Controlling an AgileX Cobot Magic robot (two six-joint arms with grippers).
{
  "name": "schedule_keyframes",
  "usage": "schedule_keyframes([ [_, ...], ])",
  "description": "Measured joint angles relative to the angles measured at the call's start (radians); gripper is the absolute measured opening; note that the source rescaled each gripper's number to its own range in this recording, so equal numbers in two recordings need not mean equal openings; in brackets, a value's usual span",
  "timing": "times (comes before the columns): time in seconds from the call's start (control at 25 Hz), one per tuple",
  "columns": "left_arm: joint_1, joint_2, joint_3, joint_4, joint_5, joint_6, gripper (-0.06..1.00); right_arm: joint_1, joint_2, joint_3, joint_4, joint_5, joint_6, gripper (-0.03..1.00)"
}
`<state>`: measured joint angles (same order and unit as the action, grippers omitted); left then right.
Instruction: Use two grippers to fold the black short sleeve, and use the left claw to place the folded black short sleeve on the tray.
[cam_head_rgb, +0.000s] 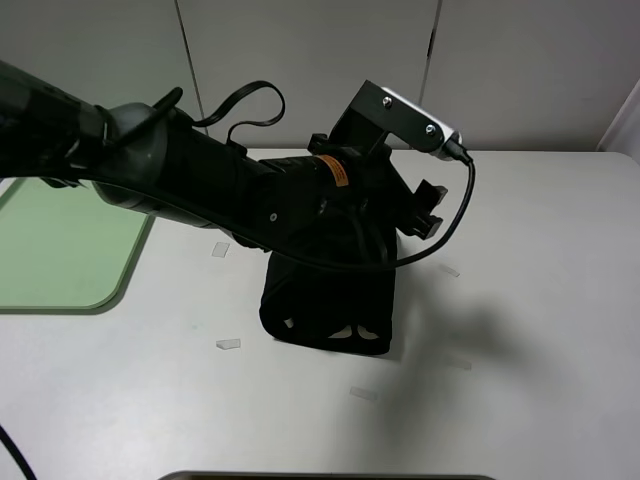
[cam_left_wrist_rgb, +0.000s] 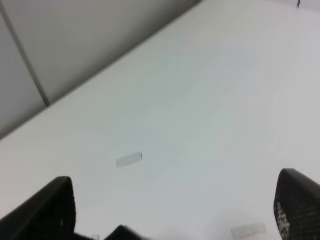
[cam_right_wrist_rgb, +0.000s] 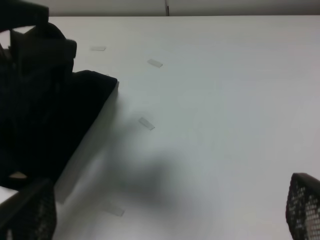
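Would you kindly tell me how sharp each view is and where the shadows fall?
Exterior high: evenly lit and fairly sharp, with a soft shadow on the table right of the black short sleeve. Left wrist: soft throughout, the pale table nearly featureless, the gripper fingers blurred at their edges. Right wrist: slightly soft, with a broad dim shadow beside the black short sleeve.

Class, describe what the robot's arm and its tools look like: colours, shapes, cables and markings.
The left arm is glossy black with thick rounded links and a small orange label near the wrist. A silver-faced camera sits on a black bracket, with a black cable looping from it. The left tool and right tool have black fingers with dotted, mesh-like pads.
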<state>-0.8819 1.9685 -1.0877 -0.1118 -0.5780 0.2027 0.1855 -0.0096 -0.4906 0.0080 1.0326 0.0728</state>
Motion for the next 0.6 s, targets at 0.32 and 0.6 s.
schedule_keyframes([
  [0.32,0.057,-0.109,0.005,-0.005,0.148,0.091,0.78,0.000,0.000,0.000,0.000,0.000,0.000,1.00],
  [0.6,0.216,-0.269,0.005,-0.007,0.531,0.234,0.78,0.000,0.000,0.000,0.000,0.000,0.000,1.00],
])
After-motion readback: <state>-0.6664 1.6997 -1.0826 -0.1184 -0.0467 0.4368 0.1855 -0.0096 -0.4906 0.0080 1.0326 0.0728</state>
